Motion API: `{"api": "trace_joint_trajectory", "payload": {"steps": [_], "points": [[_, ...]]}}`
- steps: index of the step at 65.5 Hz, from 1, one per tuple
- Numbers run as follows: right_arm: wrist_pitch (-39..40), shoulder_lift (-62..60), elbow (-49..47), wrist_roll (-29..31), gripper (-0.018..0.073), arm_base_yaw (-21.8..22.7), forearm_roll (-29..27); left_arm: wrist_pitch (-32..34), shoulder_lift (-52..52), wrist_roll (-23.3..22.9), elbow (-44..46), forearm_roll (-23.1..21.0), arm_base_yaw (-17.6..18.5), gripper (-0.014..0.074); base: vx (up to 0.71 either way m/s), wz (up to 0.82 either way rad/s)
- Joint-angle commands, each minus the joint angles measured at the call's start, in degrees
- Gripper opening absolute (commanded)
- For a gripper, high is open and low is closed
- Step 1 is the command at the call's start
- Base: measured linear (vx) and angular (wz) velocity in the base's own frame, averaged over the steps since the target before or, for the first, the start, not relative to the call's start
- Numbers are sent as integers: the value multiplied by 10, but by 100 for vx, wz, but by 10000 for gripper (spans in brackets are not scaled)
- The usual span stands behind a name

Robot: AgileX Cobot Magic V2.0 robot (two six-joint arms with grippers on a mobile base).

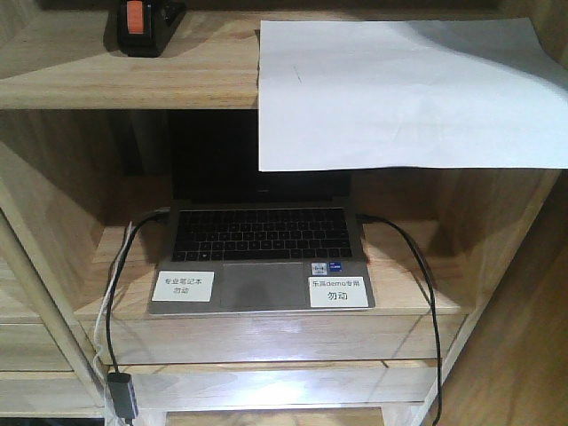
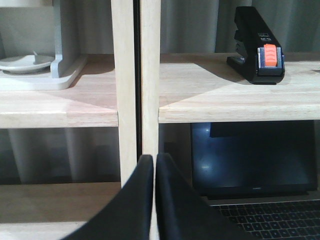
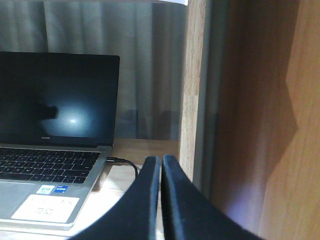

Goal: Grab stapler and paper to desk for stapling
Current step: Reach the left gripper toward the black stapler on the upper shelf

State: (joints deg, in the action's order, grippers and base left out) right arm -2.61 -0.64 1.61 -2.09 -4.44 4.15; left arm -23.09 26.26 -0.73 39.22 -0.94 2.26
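A: Where is the stapler (image 1: 142, 27) found?

B: It is set on the upper shelf (image 1: 133, 80), at the left in the front view; its orange patch is turned outward; it is touched by nothing.

A: And the paper (image 1: 408, 89)?

B: It is laid on the same shelf, to the right, well apart from the stapler; its front part is hung over the shelf edge.

A: What is seen below?

B: An open laptop (image 1: 262, 257) with a dark screen is placed on the lower shelf; a cable (image 1: 426, 293) is plugged in at its right side.

A: How are the left fingers (image 2: 140, 200) held?

B: They are pressed together; nothing is gripped; they are seen in front of an upright post (image 2: 135, 90), below the stapler's level.

A: And the right fingers (image 3: 145, 200)?

B: They are likewise closed to a thin slit; nothing is held; they are placed just right of the laptop, near the shelf's side wall (image 3: 250, 115).
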Motion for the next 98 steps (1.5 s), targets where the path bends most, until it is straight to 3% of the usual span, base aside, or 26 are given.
{"api": "trace_joint_trajectory", "payload": {"steps": [1, 9, 28, 35, 68, 75, 98], "points": [[42, -8, 2, 7, -9, 4, 1, 42, 7, -7, 20, -5, 1, 6, 0, 0], [42, -8, 2, 7, -9, 4, 1, 42, 7, -7, 20, -5, 1, 59, 0, 0], [42, -8, 2, 7, -9, 4, 1, 43, 7, -7, 20, -5, 1, 377, 0, 0], [42, -8, 2, 7, -9, 4, 1, 42, 7, -7, 20, -5, 1, 452, 0, 0], [42, -8, 2, 7, -9, 4, 1, 45, 7, -7, 21, -20, 1, 464, 0, 0], [42, -8, 2, 7, -9, 4, 1, 44, 8, 13, 22, -19, 2, 464, 0, 0], [42, -8, 2, 7, -9, 4, 1, 35, 81, 31, 82, -20, 95, 484, 0, 0]]}}
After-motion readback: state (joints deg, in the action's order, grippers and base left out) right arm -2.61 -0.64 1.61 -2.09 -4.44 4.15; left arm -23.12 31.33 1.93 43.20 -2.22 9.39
